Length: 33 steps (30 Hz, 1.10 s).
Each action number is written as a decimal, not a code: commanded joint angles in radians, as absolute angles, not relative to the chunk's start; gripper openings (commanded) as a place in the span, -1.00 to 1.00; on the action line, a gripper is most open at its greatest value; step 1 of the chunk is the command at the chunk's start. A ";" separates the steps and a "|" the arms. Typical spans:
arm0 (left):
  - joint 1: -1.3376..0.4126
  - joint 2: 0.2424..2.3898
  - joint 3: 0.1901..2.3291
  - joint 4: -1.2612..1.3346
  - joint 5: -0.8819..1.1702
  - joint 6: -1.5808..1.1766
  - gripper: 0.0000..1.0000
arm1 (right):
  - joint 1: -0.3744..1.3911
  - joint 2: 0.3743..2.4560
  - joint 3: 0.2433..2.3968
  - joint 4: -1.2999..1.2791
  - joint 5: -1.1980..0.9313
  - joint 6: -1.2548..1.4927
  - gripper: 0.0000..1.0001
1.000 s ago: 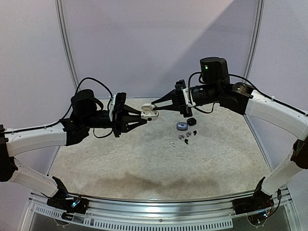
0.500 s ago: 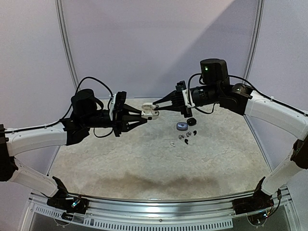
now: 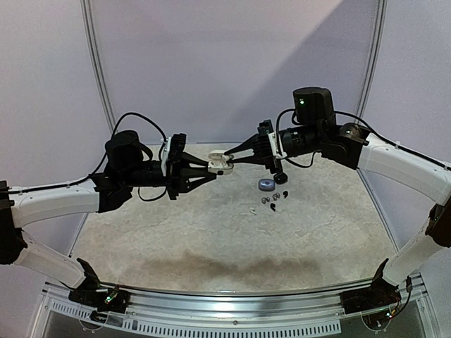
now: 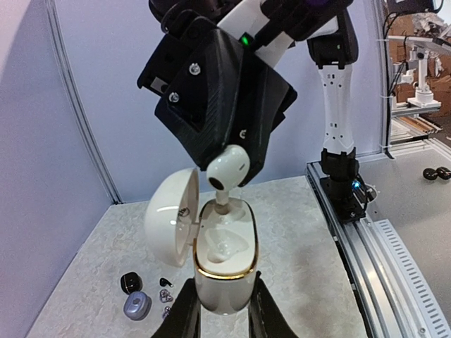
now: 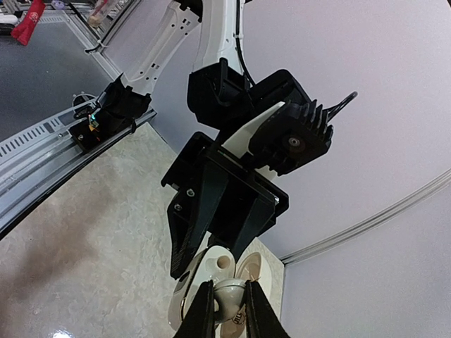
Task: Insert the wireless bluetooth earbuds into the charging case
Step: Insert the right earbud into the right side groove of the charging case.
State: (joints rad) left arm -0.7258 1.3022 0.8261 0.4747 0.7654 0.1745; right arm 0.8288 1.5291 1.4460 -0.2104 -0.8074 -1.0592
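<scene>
Change: right claw [image 5: 228,308] held still at the charging case [image 4: 224,274] over the last second; both grips unaltered.
Meaning: insertion under way, not complete; judged to be at final alignment.
Hold, left: left claw [image 4: 224,313] pinching the case body, aloft above the worktop [image 3: 211,239].
Hold, right: right claw pinching a white earbud [image 4: 230,169].
Earbud: glossy white, stem down, tip at the far socket, not seated.
Case: white, gold rim, lid swung open.
Remainder: loose earbuds [image 3: 271,201] lying on the worktop.

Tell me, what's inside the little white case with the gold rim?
The case holds a white moulded tray, its near seat empty. The stem of a white earbud reaches the far end, hiding the slot beneath it.
</scene>
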 commanded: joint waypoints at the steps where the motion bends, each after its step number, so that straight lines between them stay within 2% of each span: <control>1: -0.736 1.305 0.842 0.514 0.759 0.170 -1.00 | 0.819 1.552 1.428 -0.228 -0.814 -1.052 -1.00; 15: -0.736 1.299 0.833 0.529 0.754 0.179 -1.00 | 0.807 1.562 1.416 -0.193 -0.791 -1.019 -1.00; 27: -0.736 1.297 0.830 0.527 0.751 0.172 -1.00 | 0.801 1.557 1.408 -0.171 -0.774 -0.982 -0.50; 33: -0.736 1.296 0.830 0.523 0.742 0.158 -1.00 | 0.800 1.547 1.408 -0.176 -0.769 -0.981 -0.44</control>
State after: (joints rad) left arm -0.7254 1.3022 0.8261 0.4877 0.7376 0.1707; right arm 0.8116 1.5482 1.4261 -0.1570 -0.7963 -0.9966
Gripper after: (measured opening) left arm 0.196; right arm 0.270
